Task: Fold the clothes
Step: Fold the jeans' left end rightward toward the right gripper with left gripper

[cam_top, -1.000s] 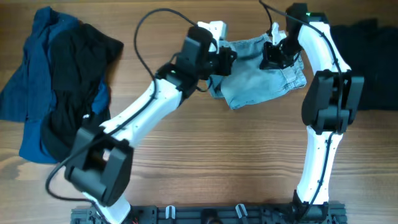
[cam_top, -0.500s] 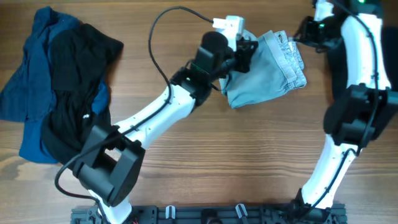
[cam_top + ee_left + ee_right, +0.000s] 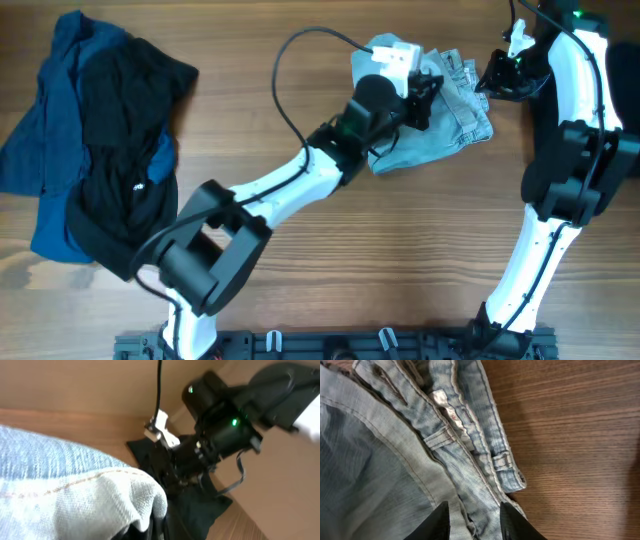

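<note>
The pale-blue denim shorts (image 3: pixel 450 115) lie folded at the back middle of the table. My left gripper (image 3: pixel 425 100) is shut on a fold of them, and that denim edge (image 3: pixel 100 505) bulges over its jaws (image 3: pixel 160 527) in the left wrist view. Just off the shorts' right end is my right gripper (image 3: pixel 495 75). In the right wrist view its two black fingertips (image 3: pixel 440 520) stand apart over the belt-looped waistband (image 3: pixel 465 445); the gripper (image 3: pixel 475 522) is open, with denim lying between and under the jaws.
A black garment (image 3: pixel 125 130) lies on a royal-blue one (image 3: pixel 45 130) at the far left. A dark cloth (image 3: pixel 200 507) lies under the right arm (image 3: pixel 575 120) at the back right. Bare wood (image 3: pixel 570 435) runs right of the waistband.
My left gripper has carried its denim fold to the right across the shorts. The right gripper let go, swung away to the back right, and now sits open at the waistband's right end.
</note>
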Robot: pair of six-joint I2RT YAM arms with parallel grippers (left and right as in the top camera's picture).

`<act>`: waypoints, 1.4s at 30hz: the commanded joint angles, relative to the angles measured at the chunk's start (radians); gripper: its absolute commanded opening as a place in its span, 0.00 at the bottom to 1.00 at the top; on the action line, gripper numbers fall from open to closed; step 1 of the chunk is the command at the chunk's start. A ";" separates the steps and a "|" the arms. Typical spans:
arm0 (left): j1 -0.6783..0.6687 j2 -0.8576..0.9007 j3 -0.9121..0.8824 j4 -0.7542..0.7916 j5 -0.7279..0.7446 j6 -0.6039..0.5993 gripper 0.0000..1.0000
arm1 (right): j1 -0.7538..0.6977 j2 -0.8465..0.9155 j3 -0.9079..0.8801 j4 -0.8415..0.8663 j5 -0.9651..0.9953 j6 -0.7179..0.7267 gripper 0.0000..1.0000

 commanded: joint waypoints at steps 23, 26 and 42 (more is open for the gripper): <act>0.175 -0.192 0.077 -0.443 0.116 0.001 1.00 | 0.077 -0.048 0.000 -0.046 -0.323 -0.031 0.38; 0.261 -0.265 0.077 -0.623 0.116 0.060 1.00 | 0.140 -0.048 -0.001 -0.021 -0.229 0.158 0.38; 0.418 -0.333 0.077 -1.033 0.116 0.182 1.00 | 0.322 -0.042 -0.002 -0.035 0.003 0.482 0.64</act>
